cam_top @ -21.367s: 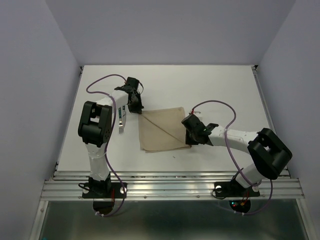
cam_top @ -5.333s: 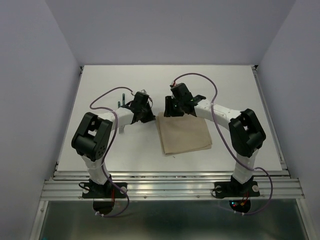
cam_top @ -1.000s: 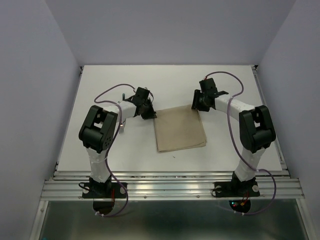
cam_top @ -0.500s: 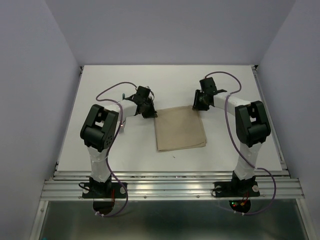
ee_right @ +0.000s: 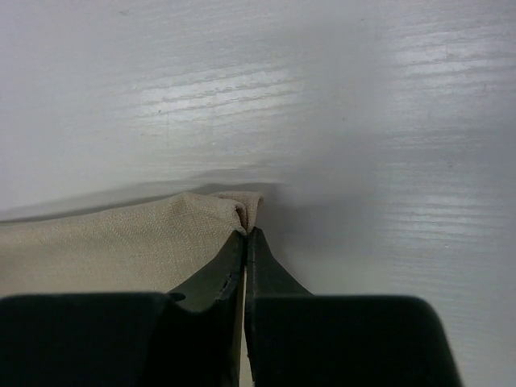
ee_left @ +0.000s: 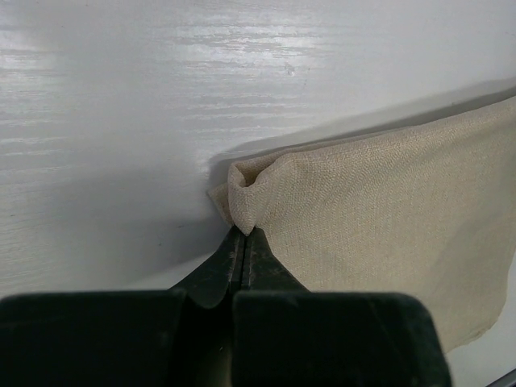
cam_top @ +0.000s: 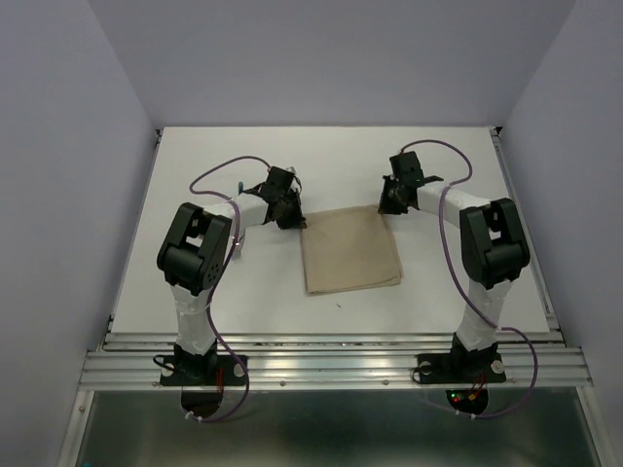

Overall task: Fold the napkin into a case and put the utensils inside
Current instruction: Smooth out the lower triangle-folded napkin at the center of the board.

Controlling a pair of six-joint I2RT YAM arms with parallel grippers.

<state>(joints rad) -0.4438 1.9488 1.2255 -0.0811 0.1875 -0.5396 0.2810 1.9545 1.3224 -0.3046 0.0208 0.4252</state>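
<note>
The beige napkin lies folded as a flat rectangle in the middle of the table. My left gripper is shut on its far left corner, and the left wrist view shows the cloth bunched into a small fold at the left gripper's tips. My right gripper is shut on the far right corner. In the right wrist view that corner of the napkin is pinched up at the right gripper's closed tips. The utensils are almost wholly hidden under my left forearm; only a sliver shows.
The white table has raised side rails and grey walls around it. Purple cables loop over both arms. The metal mounting rail runs along the near edge.
My right gripper has closed onto the far right corner of the napkin. The left gripper has stayed shut on the far left corner. Both arms have moved.
</note>
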